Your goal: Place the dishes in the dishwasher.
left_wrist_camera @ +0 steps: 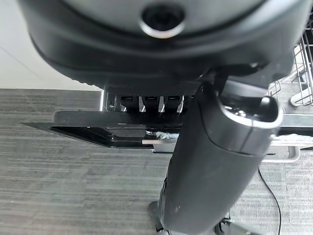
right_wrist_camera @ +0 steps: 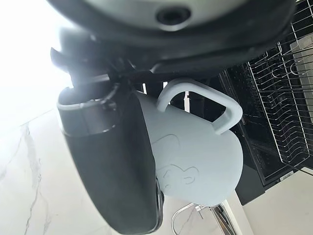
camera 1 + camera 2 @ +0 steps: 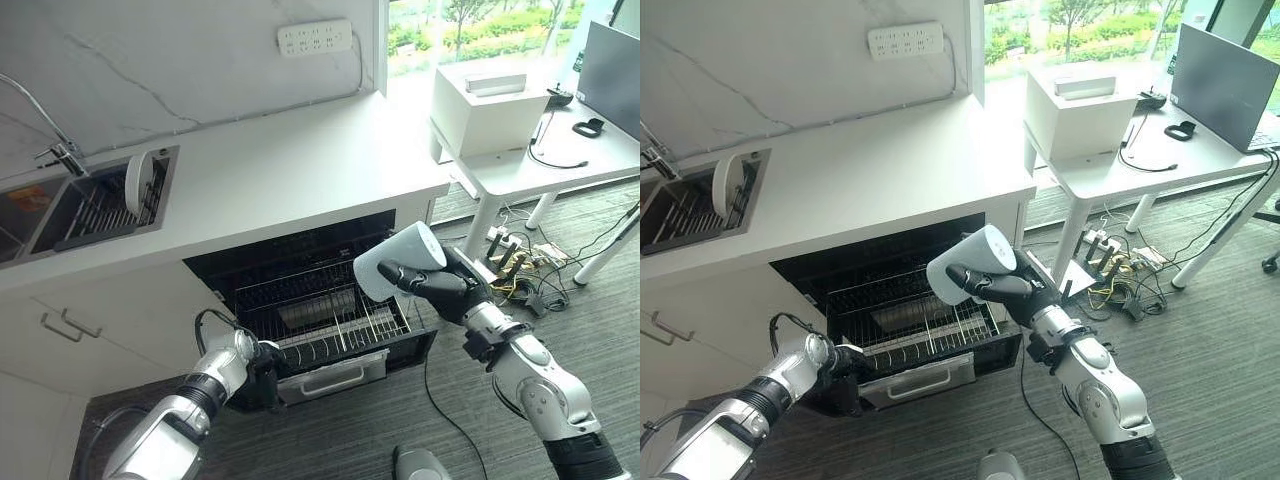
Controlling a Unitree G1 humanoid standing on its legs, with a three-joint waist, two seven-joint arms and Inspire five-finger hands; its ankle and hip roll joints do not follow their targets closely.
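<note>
My right hand is shut on a pale mug, held on its side above the right end of the pulled-out dishwasher rack. In the right wrist view the mug shows its handle facing outward, with the thumb lying across its side. My left hand is low at the left end of the dishwasher's white front panel. The left wrist view shows its thumb before the black dishwasher door. A white plate stands on edge in the sink's rack.
The white counter runs above the dishwasher, with a faucet at the sink. To the right stands a white table with a white box. Cables and plugs lie on the floor under it.
</note>
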